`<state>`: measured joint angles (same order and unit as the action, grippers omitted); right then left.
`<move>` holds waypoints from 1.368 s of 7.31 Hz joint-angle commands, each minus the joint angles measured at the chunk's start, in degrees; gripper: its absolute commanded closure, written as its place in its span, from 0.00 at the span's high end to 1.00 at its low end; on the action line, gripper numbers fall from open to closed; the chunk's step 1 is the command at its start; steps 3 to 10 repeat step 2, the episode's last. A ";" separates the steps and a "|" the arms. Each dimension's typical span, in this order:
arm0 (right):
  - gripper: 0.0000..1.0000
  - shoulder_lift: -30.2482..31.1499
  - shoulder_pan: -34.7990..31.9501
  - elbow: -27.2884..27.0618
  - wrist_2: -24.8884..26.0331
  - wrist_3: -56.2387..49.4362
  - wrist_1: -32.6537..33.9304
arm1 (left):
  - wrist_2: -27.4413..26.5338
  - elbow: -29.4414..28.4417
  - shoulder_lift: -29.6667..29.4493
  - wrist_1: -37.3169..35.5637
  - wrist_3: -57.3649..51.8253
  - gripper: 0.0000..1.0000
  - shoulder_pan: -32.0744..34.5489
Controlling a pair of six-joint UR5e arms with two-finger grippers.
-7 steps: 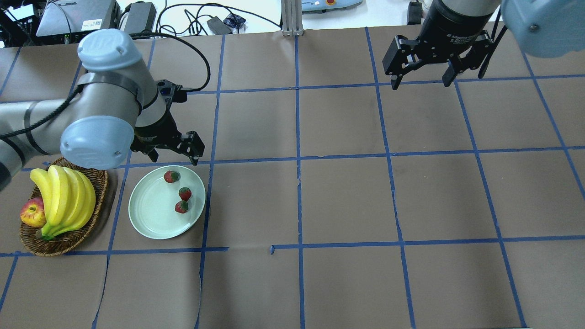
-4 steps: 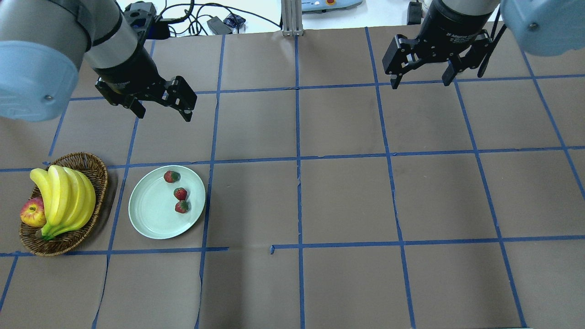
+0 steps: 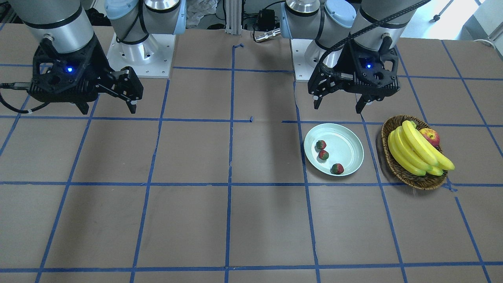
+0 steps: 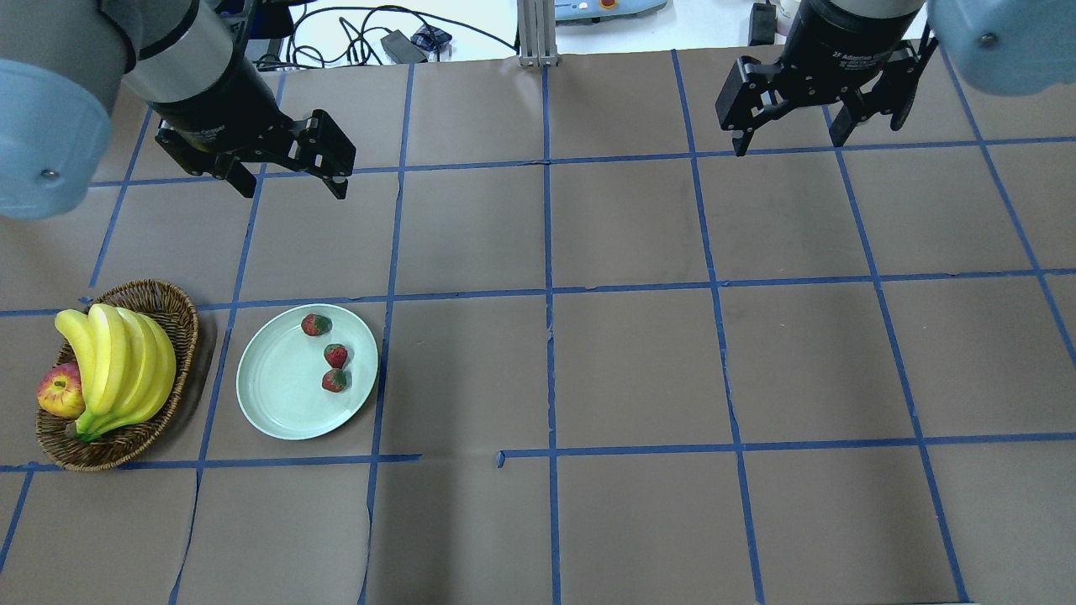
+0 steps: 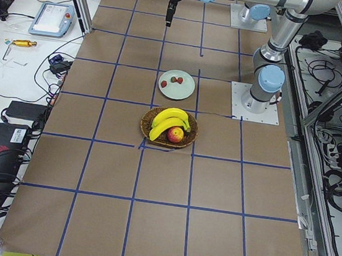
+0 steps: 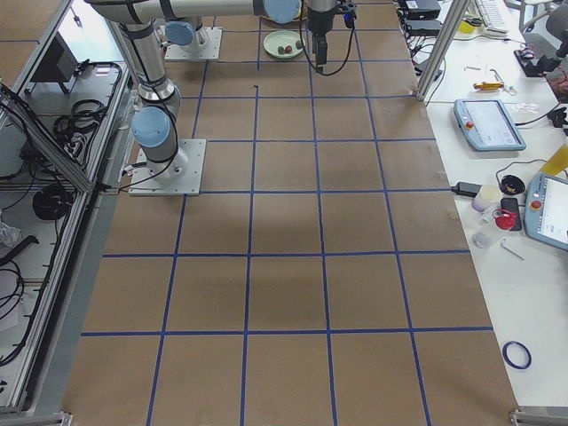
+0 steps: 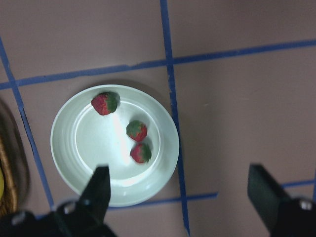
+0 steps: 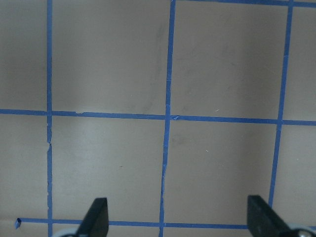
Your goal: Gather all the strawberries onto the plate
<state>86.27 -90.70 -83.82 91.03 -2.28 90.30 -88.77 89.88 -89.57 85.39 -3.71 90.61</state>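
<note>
The pale mint-green plate (image 4: 277,395) sits at the left of the table. All three strawberries (image 4: 316,324) (image 4: 335,355) (image 4: 334,381) lie in it, on its right side. They also show in the front view (image 3: 323,155) and in the left wrist view (image 7: 137,131). My left gripper (image 4: 294,189) is open and empty, raised well above the table on the far side of the plate. My right gripper (image 4: 788,144) is open and empty at the far right, over bare table.
A brown wicker basket (image 4: 189,336) with bananas (image 4: 118,361) and a red-yellow apple (image 4: 59,391) stands just left of the plate. Blue tape lines grid the brown table. Cables and boxes lie beyond the far edge.
My left gripper has lifted higher from well above the table near the plate's far rim and moved away toward the far side, still open. The middle strawberry shifted slightly. My right gripper moved a little.
</note>
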 commanded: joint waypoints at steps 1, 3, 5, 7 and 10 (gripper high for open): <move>1.00 0.22 0.00 0.15 0.47 -0.01 -0.12 | -0.44 -2.34 -0.26 2.23 0.11 1.00 0.00; 1.00 0.22 0.00 0.15 0.55 -0.01 -0.30 | -0.44 -2.26 -0.52 2.15 0.02 1.00 0.00; 1.00 0.22 0.00 0.15 0.55 -0.01 -0.30 | -0.44 -2.26 -0.52 2.15 0.02 1.00 0.00; 1.00 0.22 0.00 0.15 0.55 -0.01 -0.30 | -0.44 -2.26 -0.52 2.15 0.02 1.00 0.00; 1.00 0.22 0.00 0.15 0.55 -0.01 -0.30 | -0.44 -2.26 -0.52 2.15 0.02 1.00 0.00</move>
